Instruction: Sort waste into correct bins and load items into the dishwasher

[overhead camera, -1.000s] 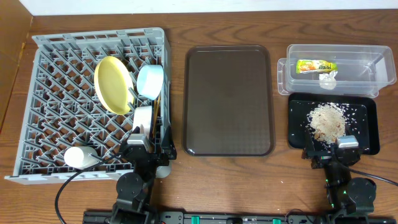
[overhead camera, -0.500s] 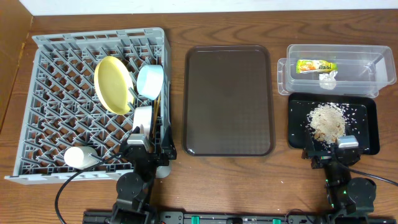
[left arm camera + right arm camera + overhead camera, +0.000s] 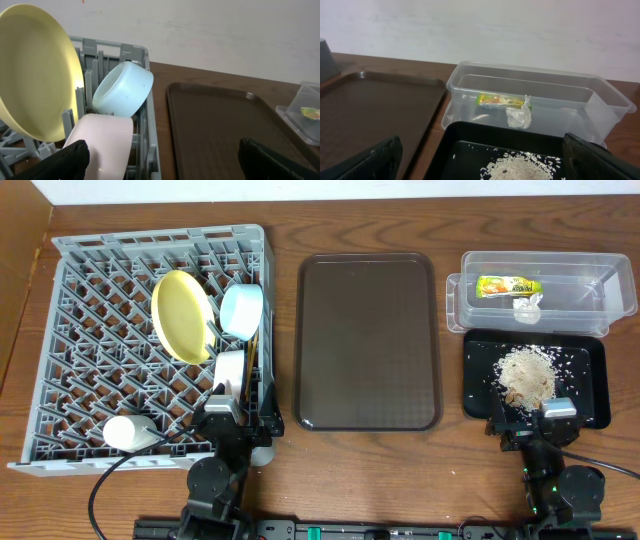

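Nothing has moved since the earlier frame. The left gripper [image 3: 165,157] and right gripper [image 3: 482,162] sit at the near bench [image 3: 450,470] edge, both released and empty. The plate [image 3: 182,316], blue bowl [image 3: 241,310], white bowl [image 3: 231,368] and cup [image 3: 128,432] are in the rack [image 3: 90,300]. The wrapper [image 3: 508,285] and tissue [image 3: 527,307] lie in the tub [image 3: 580,265], and the rice [image 3: 527,372] in the black tray [image 3: 590,380].

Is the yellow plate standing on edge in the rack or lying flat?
On edge, tilted. The left wrist view shows the yellow plate propped between the dish rack pegs.
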Motion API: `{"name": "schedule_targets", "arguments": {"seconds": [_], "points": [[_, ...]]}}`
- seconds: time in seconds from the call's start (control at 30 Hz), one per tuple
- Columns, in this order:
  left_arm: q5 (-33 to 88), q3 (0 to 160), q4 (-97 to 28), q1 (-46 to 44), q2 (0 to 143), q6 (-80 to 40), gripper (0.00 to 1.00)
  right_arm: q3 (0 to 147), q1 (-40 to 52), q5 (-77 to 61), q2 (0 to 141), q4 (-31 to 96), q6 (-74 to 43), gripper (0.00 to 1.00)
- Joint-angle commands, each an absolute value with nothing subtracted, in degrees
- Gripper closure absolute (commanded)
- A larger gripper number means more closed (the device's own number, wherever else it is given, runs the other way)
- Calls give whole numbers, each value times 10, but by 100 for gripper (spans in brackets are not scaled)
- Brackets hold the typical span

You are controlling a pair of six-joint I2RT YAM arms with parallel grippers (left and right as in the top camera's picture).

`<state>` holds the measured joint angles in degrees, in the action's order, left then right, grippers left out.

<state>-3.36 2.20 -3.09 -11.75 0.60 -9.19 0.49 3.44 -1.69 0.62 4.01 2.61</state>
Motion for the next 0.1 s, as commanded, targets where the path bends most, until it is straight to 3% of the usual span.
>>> {"name": "schedule_targets", "arguments": {"seconds": [0.0, 0.07], "points": [[-36, 2, -37, -120, 3, -93, 5, 3, 30, -18, 4, 41, 33, 1], [-36, 2, -37, -120, 3, -93, 5, 3, 30, -17, 4, 41, 33, 1]]}}
